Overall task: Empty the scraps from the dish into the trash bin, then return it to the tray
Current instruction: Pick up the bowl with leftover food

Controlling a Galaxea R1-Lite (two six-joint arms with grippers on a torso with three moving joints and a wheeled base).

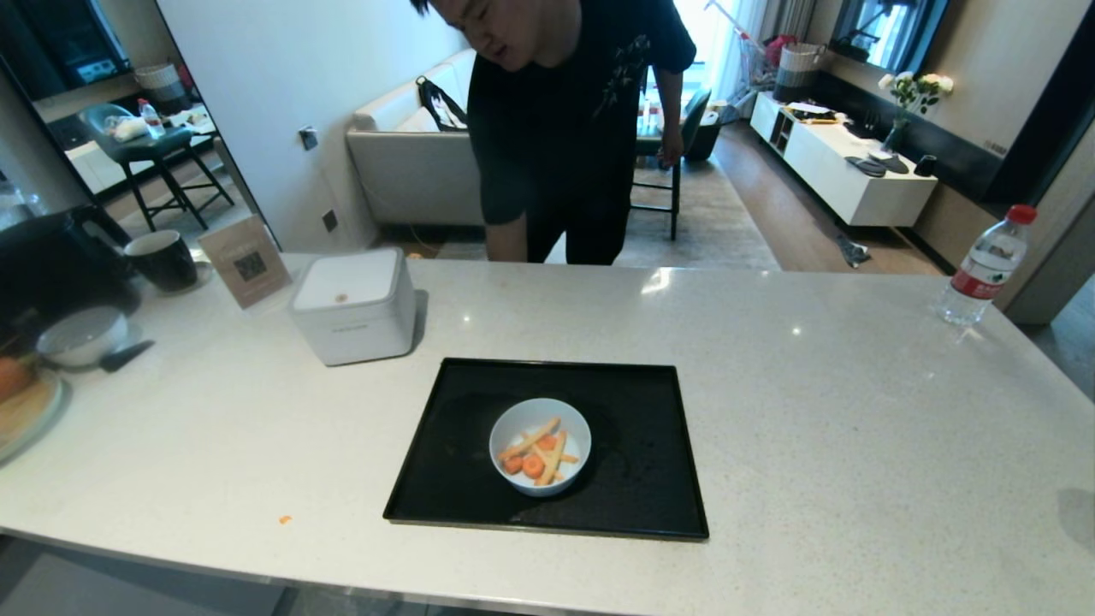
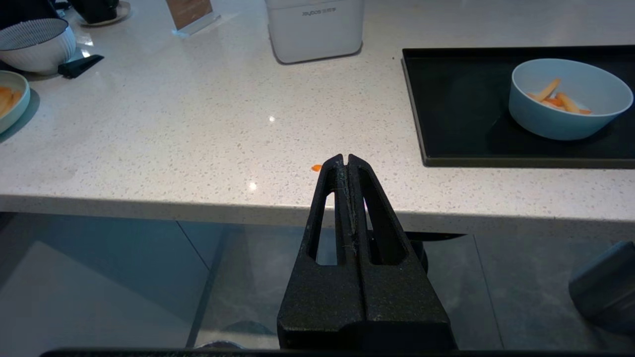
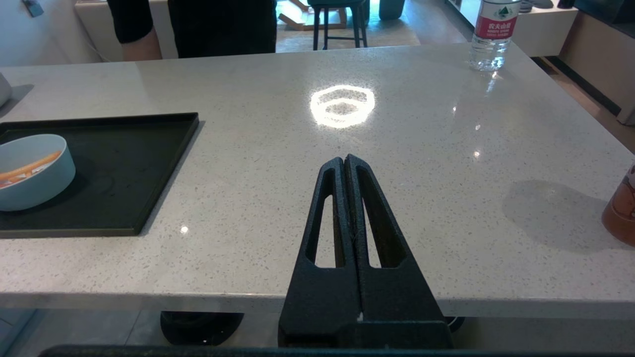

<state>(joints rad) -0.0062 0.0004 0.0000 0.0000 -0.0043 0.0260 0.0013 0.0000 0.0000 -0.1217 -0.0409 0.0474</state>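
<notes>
Two grippers sit parked off the near edge of the counter (image 1: 813, 411), neither touching anything: the left gripper (image 2: 345, 157) has its fingers pressed together, pointing at the counter on the white box's side of the tray (image 1: 650, 479), and the right gripper (image 3: 344, 158) is likewise pinched closed and empty on the tray's other side. The dish (image 1: 540, 446) stands upright near the middle of the tray, a little toward its near edge, with the scraps (image 1: 539, 453), carrot rounds and pale sticks, piled loosely inside it. The trash bin, a white cube-shaped box (image 1: 355, 304), stands closed beyond the tray's far left corner. That is the main risk: carrying the dish before the bin is opened could end with the scraps tipped onto the counter or onto the bin's lid. The dish's smooth rim may also slip from a narrow pinch, and tilting it early would spill pieces onto the tray. A person (image 1: 565, 128) leans in beyond the tray's far side, so a wide swing there could strike them. One orange crumb (image 2: 316, 167) already lies on the counter near the tray's near left corner.
</notes>
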